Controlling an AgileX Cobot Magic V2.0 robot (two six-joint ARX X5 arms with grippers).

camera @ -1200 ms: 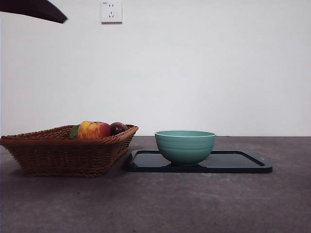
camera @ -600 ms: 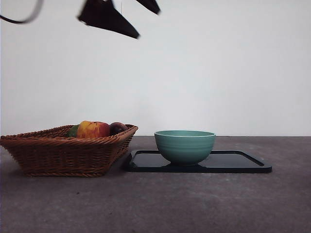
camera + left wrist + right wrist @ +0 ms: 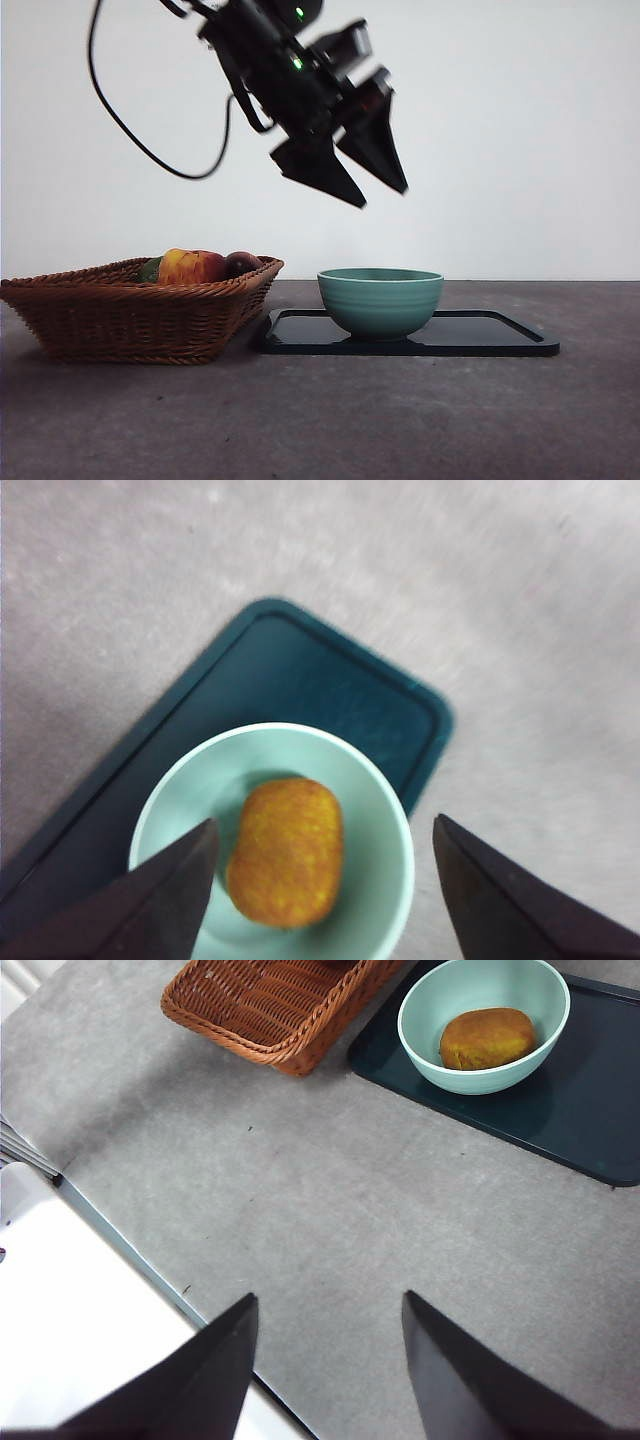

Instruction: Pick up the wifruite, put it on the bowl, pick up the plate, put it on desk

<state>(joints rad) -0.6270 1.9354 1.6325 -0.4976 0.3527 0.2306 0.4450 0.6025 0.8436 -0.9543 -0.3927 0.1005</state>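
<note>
Wifruite (image 3: 287, 852) lying in teal bowl (image 3: 381, 302) on dark tray (image 3: 500, 337) — L end effector (image 3: 375, 190) above, jaws apart, empty; R end effector (image 3: 325, 1310) over bare desk, likewise apart and empty.

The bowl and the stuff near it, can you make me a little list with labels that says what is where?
bowl: teal, stands on the dark tray
wifruite: brown, lies inside the bowl
basket: wicker, beside the tray, holds an apple and a plum
left gripper: in the air above the bowl, jaws open, holds nothing
right gripper: open, over bare desk, away from the bowl
</note>
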